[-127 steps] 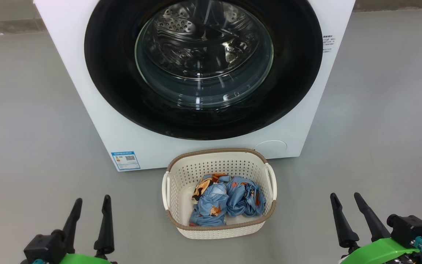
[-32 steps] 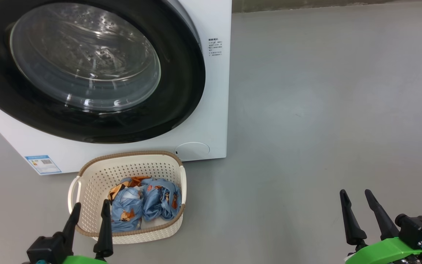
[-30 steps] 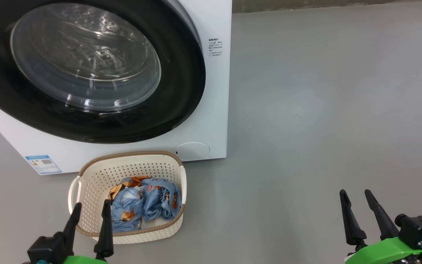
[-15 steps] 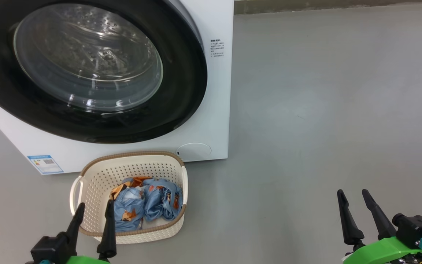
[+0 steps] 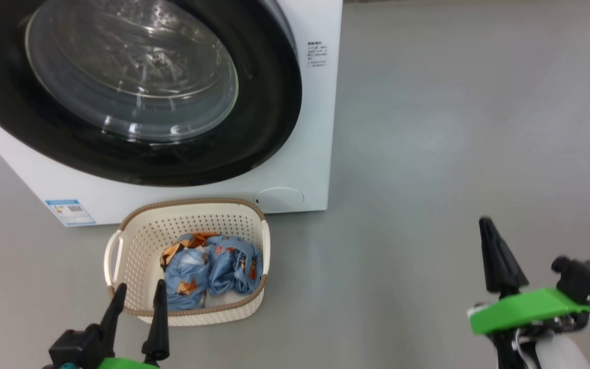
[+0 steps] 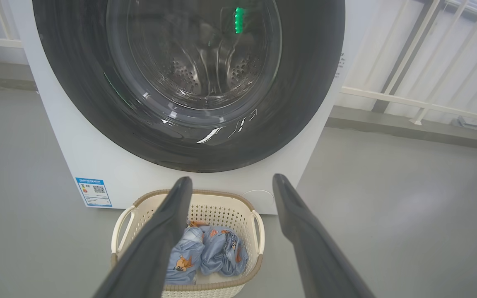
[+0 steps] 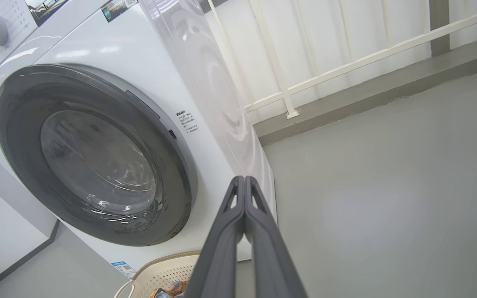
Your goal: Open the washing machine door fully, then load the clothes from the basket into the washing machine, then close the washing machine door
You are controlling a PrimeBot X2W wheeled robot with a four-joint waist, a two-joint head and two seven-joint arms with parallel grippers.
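The white washing machine [image 5: 310, 148] fills the upper left, and its round black-rimmed door [image 5: 269, 102] with a clear glass bowl lies shut against the front. Before it on the floor stands the cream basket [image 5: 136, 241] holding the light blue clothes [image 5: 208, 269]. My left gripper [image 5: 139, 294] is open at the basket's near rim, with nothing between its fingers; in the left wrist view it [image 6: 232, 184] frames the basket [image 6: 155, 203] and clothes [image 6: 211, 256]. Far right of the basket, my right gripper [image 5: 487, 223] is shut on nothing; in the right wrist view it [image 7: 244, 179] points at the washing machine's [image 7: 205, 99] right front corner.
Bare grey floor [image 5: 454, 128] spreads to the right of the machine. A white railing [image 7: 346, 66] and a low kerb run along the wall behind. A blue label sticker [image 5: 71, 211] marks the machine's lower left corner.
The right gripper's fingers have closed together and the arm has risen in the head view. The camera has shifted a little, sliding the machine and basket rightward. The left gripper stays open.
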